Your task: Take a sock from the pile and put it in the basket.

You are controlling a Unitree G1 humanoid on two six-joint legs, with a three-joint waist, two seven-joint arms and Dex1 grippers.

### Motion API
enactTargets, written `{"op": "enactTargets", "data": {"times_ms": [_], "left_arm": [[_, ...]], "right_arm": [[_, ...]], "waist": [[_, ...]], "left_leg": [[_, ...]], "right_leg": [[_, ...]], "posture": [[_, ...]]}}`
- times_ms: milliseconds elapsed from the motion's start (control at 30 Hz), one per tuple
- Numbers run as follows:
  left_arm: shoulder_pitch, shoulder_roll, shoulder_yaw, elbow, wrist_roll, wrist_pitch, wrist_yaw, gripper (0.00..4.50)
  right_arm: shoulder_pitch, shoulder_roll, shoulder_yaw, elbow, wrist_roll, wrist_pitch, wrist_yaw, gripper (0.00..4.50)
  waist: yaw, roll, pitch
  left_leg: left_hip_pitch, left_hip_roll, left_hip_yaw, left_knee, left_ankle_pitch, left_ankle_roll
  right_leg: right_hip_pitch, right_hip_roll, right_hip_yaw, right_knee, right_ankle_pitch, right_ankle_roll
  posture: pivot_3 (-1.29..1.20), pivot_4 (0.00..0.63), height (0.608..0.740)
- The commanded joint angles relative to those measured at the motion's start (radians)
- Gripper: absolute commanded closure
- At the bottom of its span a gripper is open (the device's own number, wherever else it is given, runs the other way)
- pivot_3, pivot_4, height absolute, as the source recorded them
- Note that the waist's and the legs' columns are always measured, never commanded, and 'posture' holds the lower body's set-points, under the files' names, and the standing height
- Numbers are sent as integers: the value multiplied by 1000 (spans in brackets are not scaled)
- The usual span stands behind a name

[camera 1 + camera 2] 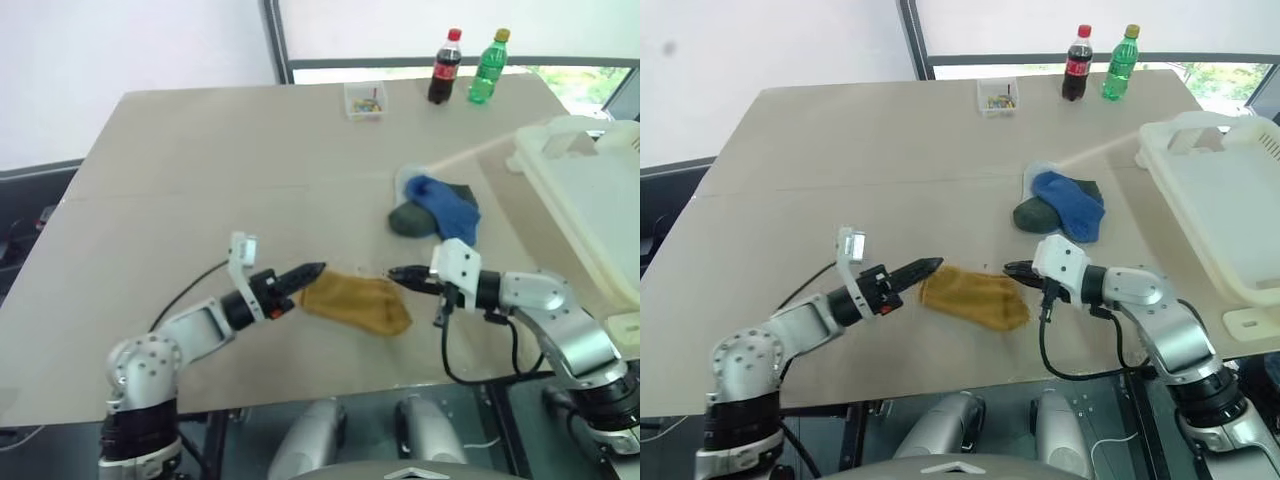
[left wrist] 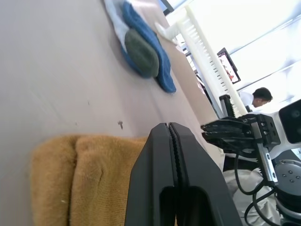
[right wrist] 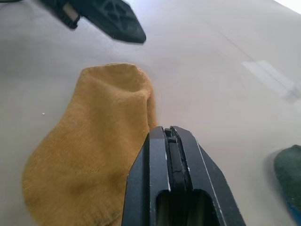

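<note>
Your yellow sock (image 1: 358, 303) lies flat on the table (image 1: 200, 180), apart from the pile (image 1: 436, 207), which sits farther back toward the basket (image 1: 590, 215) on your right. Left gripper (image 1: 312, 271) at the sock's left end, fingers pressed together; can't tell if it pinches fabric. Right gripper (image 1: 397, 274) near the sock's right end, fingers together, nothing visibly between them. Two bottles (image 1: 466, 67) and a clear box (image 1: 365, 101) stand at the far edge.
</note>
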Motion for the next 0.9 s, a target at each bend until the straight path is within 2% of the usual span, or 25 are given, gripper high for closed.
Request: {"op": "enactTargets", "data": {"times_ms": [33, 100, 200, 367, 533, 733, 900], "left_arm": [[-2, 59, 9, -9, 21, -12, -36, 3604], [-24, 82, 22, 25, 31, -22, -33, 2848], [-41, 123, 23, 67, 60, -32, -63, 1383], [-43, 150, 23, 111, 79, -35, -90, 1383], [-32, 173, 14, 132, 76, -2, -108, 1383], [-60, 253, -125, 151, 138, 67, -205, 1383], [-140, 250, -220, 198, 146, 114, -312, 1383]], "right_arm": [[22, 8, 2, -10, -8, -41, 2, 4500], [20, 24, -1, -8, -7, -57, -3, 4500], [14, 31, 11, -13, -2, -40, 14, 4500], [5, 26, 103, 67, -79, -109, 66, 4500], [-4, 44, 137, 140, -107, -149, 79, 4500], [-15, 60, 142, 190, -132, -174, 85, 4500], [-14, 61, 139, 185, -139, -171, 80, 4500]], "waist": [[0, 0, 0], [1, 0, 0], [0, 0, 0], [-1, 0, 0], [0, 0, 0], [0, 0, 0], [0, 0, 0]], "left_leg": [[0, 0, 0, 0, 0, 0], [0, 0, 0, 0, 0, 0], [0, 0, 0, 0, 0, 0], [0, 0, 0, 0, 0, 0], [0, 0, 0, 0, 0, 0], [1, 0, 0, 0, 0, 0], [1, 0, -1, 0, 0, 0]], "right_leg": [[0, 0, 0, 0, 0, 0], [0, 0, 0, 0, 0, 0], [0, 0, 0, 0, 0, 0], [0, 0, 0, 0, 0, 0], [0, 0, 0, 0, 0, 0], [0, 0, 0, 0, 0, 0], [0, 0, -1, 1, 0, 0]], "posture": [[0, 150, 729], [0, 150, 729], [0, 150, 729], [0, 150, 729], [0, 150, 729], [0, 150, 729], [0, 150, 729]]}}
